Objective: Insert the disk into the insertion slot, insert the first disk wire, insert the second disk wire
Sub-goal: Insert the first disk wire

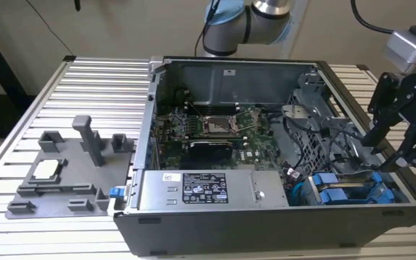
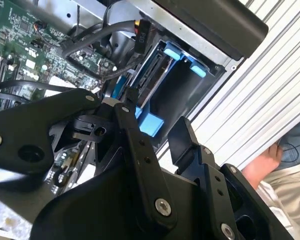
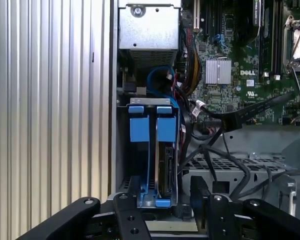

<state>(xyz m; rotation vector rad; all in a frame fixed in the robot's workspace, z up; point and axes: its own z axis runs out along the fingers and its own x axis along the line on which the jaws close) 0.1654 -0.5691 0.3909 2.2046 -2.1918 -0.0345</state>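
While the jaws hang apart and empty over the open computer case (image 1: 215,238), the disk (image 3: 165,170) stands on edge just ahead, lined up between them. It looks already seated in the insertion slot (image 3: 122,145), so I'd say that's why nothing is clamped. Count two blue carriers: the disk's own and a neighbour (image 3: 139,130). One black plug (image 3: 230,122) dangles beside the jaws, seemingly unconnected.

Disk (image 3: 166,162) mostly hidden w/in insertion slot (image 3: 122,150); one end seems blocked by pincer (image 3: 165,192).
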